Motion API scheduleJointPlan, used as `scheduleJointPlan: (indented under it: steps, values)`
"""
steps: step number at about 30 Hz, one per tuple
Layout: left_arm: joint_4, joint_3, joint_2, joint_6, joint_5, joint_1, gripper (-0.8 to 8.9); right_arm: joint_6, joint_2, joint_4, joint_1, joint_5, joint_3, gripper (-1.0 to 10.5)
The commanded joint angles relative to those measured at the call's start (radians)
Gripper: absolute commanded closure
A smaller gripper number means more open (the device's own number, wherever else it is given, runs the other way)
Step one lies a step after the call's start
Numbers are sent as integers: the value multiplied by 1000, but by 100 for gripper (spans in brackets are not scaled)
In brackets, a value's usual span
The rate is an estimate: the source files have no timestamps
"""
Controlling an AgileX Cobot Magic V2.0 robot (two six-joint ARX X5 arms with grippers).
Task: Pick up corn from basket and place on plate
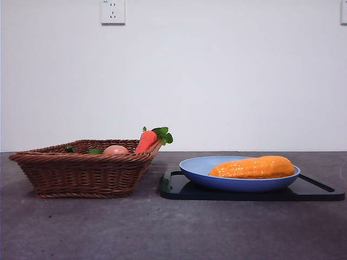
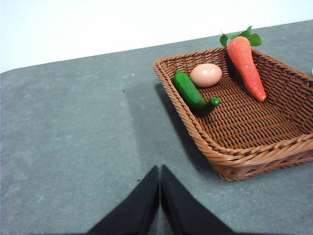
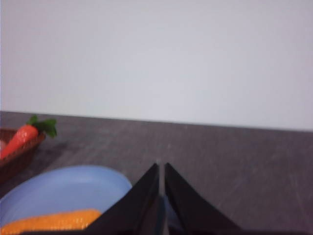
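Note:
The orange-yellow corn (image 1: pixel 252 167) lies lengthwise on the light-blue plate (image 1: pixel 201 172) at the right of the table; the right wrist view catches one end of the corn (image 3: pixel 54 221) on the plate (image 3: pixel 63 191). The brown wicker basket (image 1: pixel 81 172) stands to the left, and no corn is in it. My left gripper (image 2: pixel 160 169) is shut and empty over bare table beside the basket (image 2: pixel 244 161). My right gripper (image 3: pixel 161 166) is shut and empty, raised just beside the plate. Neither arm shows in the front view.
A carrot (image 2: pixel 248 66), a pale egg-like ball (image 2: pixel 206 75) and a green cucumber (image 2: pixel 193 93) lie in the basket. The plate rests on a flat black tray (image 1: pixel 320 193). A white wall with a socket (image 1: pixel 113 12) stands behind the table.

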Motion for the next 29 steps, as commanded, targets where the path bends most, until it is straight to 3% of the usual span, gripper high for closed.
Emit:
scheduleJointPlan:
  steps: [1,11,29]
  values:
    - [-17,-23,-2,-5,0,2,807,47,0,12,-1,2,-22,945]
    - [-17,-23,-2,-5,0,2,807,54,0,-124,-1,0,-29,945]
    - [-17,-23,-2,-5,0,2,807,53,0,-111,-1,1,-29,945]
